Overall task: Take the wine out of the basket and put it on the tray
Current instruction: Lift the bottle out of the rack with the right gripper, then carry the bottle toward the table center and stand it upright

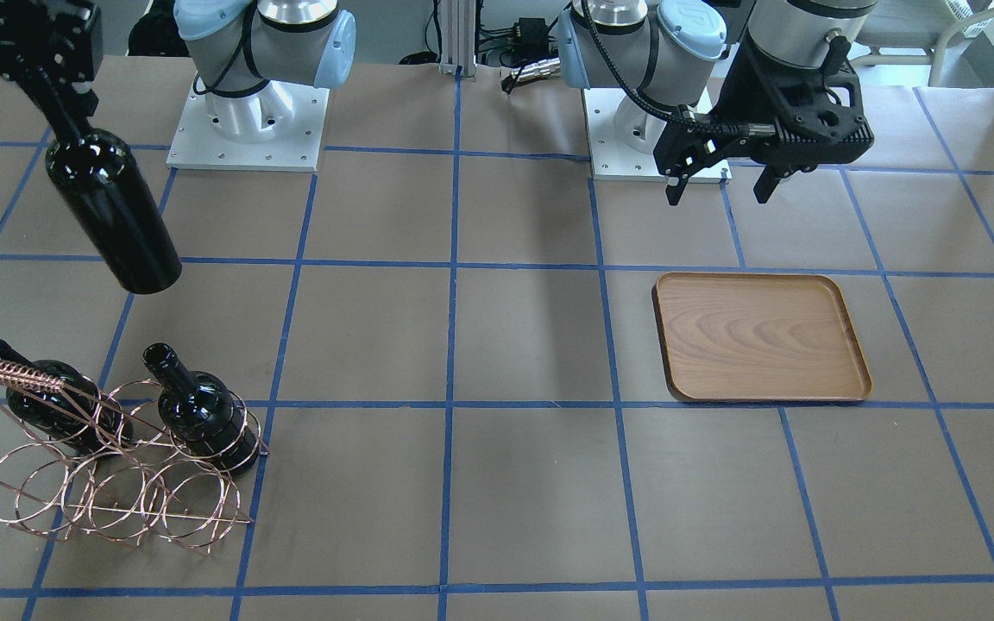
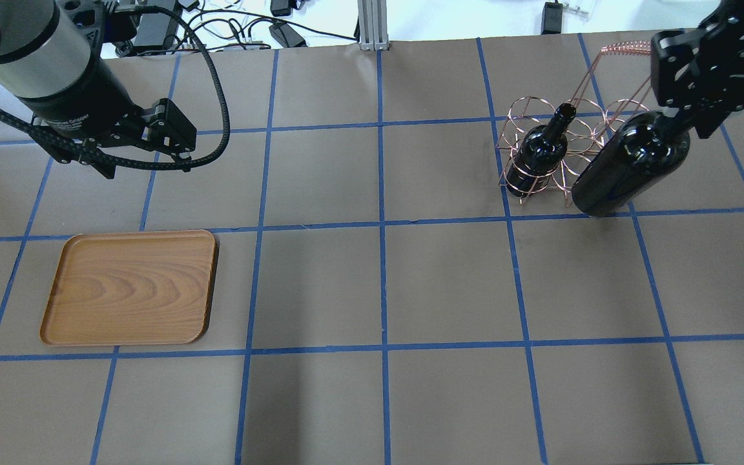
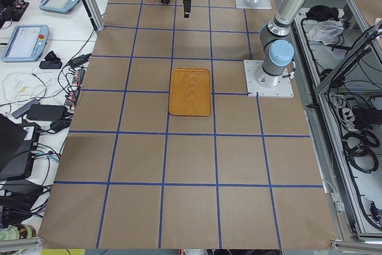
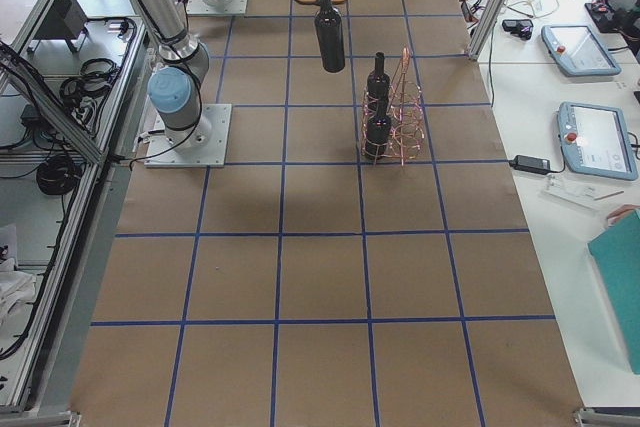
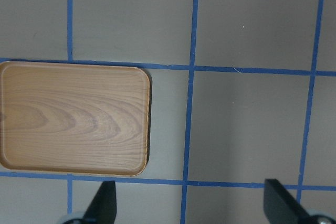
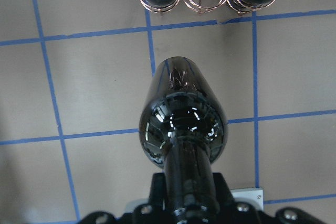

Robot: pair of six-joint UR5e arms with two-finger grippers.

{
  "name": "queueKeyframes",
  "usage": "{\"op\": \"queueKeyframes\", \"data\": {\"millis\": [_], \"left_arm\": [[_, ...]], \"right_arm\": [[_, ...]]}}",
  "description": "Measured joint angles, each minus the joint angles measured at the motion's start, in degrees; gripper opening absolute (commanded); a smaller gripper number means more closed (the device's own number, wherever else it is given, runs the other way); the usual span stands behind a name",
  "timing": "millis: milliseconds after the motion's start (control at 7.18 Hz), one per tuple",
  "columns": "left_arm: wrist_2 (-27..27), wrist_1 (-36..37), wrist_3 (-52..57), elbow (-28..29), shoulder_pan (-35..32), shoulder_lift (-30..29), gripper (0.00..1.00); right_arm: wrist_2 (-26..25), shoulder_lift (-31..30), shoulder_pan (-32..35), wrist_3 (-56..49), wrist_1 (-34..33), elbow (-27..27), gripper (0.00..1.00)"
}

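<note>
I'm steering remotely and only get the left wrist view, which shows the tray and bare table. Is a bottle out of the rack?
Observer: Yes. The right gripper holds one bottle by its neck, hanging above the table.
Operator: How many are in the rack?
Observer: Two more bottles sit in the wire rack.
Operator: Where is the rack from the tray?
Observer: On the robot's right side. The tray lies on its left, with bare table between.

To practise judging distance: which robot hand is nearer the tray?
Left. The left hand hangs just past the basket-side edge of the tray; the right hand holds a wine bottle far away, near the basket.
</note>
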Motion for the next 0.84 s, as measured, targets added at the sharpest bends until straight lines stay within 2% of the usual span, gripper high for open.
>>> {"op": "queueKeyframes", "data": {"millis": [279,557,836], "left_arm": [[0.06,-0.06,0.04,-0.05,0.03,0.00,1.00],[0.09,-0.09,0.06,-0.08,0.03,0.00,1.00],[-0.04,-0.07,0.07,-0.17,0.03,0.00,1.00]], "right_arm": [[1.76,3.59,11.45,14.70,-3.07,0.66,0.02],[3.56,10.89,22.69,28.58,-10.51,0.80,0.02],[6.73,16.69,27.52,35.89,-16.63,0.88,0.01]]}}
